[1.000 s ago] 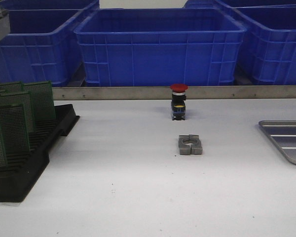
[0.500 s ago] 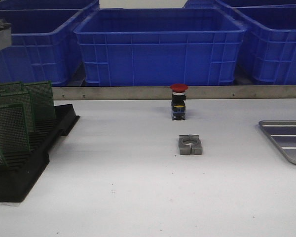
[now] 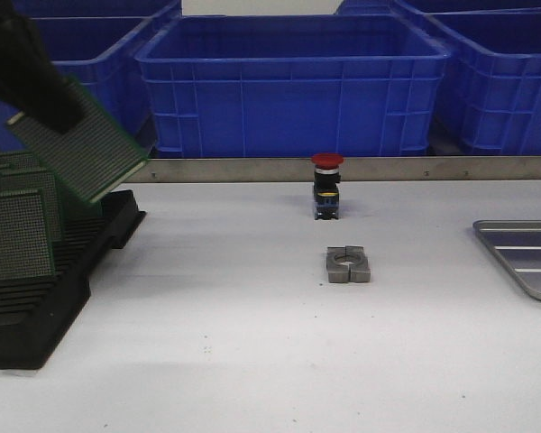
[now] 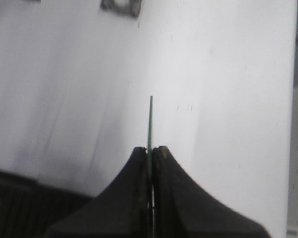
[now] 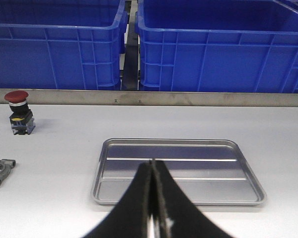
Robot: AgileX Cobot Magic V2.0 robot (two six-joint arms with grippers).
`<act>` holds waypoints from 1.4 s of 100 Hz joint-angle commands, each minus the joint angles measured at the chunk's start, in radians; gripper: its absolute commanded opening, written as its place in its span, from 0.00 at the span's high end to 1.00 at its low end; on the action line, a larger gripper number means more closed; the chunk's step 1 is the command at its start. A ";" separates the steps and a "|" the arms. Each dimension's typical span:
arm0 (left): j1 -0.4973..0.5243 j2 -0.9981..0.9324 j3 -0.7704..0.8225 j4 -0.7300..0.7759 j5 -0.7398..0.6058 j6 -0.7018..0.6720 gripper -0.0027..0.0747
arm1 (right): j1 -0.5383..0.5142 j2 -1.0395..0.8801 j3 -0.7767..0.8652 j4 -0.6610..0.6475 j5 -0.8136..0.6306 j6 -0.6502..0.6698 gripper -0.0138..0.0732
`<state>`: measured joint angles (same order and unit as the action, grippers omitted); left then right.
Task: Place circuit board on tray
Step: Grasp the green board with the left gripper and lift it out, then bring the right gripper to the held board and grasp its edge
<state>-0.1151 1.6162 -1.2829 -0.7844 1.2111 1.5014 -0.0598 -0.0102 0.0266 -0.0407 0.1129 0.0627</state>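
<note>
Left wrist view shows the left gripper (image 4: 150,153) pinched tight on a circuit board (image 4: 150,124), seen edge-on as a thin green line between the black fingers (image 4: 131,178), a grip that presses on its two flat faces. From the front, that board (image 3: 86,149) hangs tilted in the air above the black slotted rack (image 3: 36,307), where other boards (image 3: 16,233) stand upright in slots, so it looks lifted clear for carrying. Its target, the tray (image 3: 523,257), lies well apart at the table's right edge, its ribbed floor bare. In front of it, the right gripper (image 5: 152,171) hovers with fingers pressed together, holding nothing.
</note>
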 commanded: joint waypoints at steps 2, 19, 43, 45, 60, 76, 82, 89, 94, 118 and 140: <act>-0.038 -0.038 -0.030 -0.196 0.074 -0.009 0.99 | -0.005 -0.022 0.000 -0.013 -0.079 -0.003 0.91; -0.132 -0.038 -0.030 -0.227 0.055 -0.009 0.99 | -0.005 -0.022 0.000 -0.013 -0.079 -0.003 0.91; -0.263 -0.038 -0.030 -0.259 0.056 -0.009 0.99 | -0.005 -0.022 0.000 -0.013 -0.079 -0.003 0.91; -0.272 -0.038 -0.030 -0.259 0.056 -0.009 0.99 | -0.005 -0.022 0.000 -0.013 -0.079 -0.003 0.91; -0.321 -0.038 -0.030 -0.259 0.060 -0.009 0.99 | -0.005 -0.022 0.000 -0.013 -0.079 -0.003 0.91; -0.327 -0.038 -0.030 -0.259 0.062 -0.009 0.99 | -0.005 -0.022 0.000 -0.013 -0.090 -0.003 0.91; -0.327 -0.038 -0.030 -0.259 0.062 -0.009 0.99 | -0.005 -0.022 0.000 -0.013 -0.096 -0.003 0.91; -0.327 -0.038 -0.030 -0.257 0.062 -0.009 0.99 | -0.003 -0.022 -0.002 -0.013 -0.099 -0.003 0.91; -0.327 -0.038 -0.030 -0.257 0.062 -0.009 0.99 | -0.004 -0.022 -0.013 -0.013 -0.091 -0.003 0.91; -0.327 -0.038 -0.030 -0.257 0.062 -0.009 0.99 | -0.004 0.054 -0.188 -0.012 0.130 -0.003 0.91; -0.327 -0.038 -0.030 -0.257 0.062 -0.009 0.99 | -0.004 0.233 -0.351 0.062 0.323 -0.004 0.91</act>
<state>-0.4345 1.6162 -1.2829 -0.9741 1.2132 1.4997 -0.0598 0.1411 -0.2393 -0.0131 0.4206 0.0627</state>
